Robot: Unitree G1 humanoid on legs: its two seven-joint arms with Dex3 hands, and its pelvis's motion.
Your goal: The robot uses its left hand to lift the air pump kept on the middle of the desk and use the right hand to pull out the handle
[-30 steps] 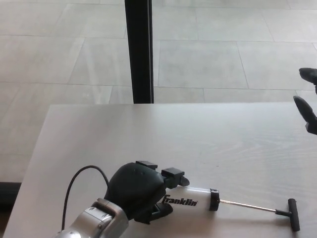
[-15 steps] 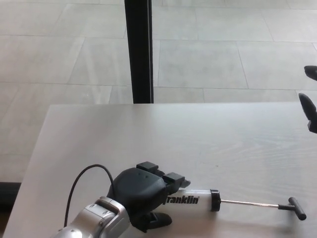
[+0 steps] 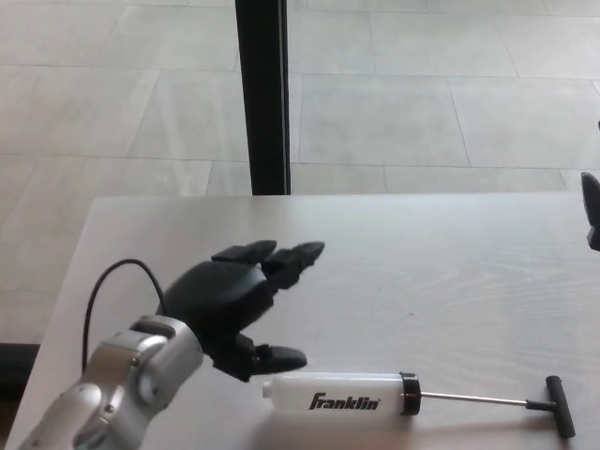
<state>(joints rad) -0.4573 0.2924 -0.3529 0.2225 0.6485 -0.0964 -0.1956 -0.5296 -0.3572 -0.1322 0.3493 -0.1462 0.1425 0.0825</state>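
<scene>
- I see a pale wood-grain desk point(image 3: 450, 262), with grey floor tiles point(image 3: 394, 112) and a black post point(image 3: 262, 94) beyond it.
- The air pump point(image 3: 342, 395) lies near the front edge, its handle point(image 3: 560, 407) drawn out rightward.
- My left hand point(image 3: 230, 300) hovers beside it with fingers spread, empty.
- My right hand point(image 3: 592, 208) barely shows; I can't tell its grip.

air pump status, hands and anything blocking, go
Left hand open, off the air pump. Pump flat on desk, handle out. Right hand at edge. Nothing blocking.
</scene>
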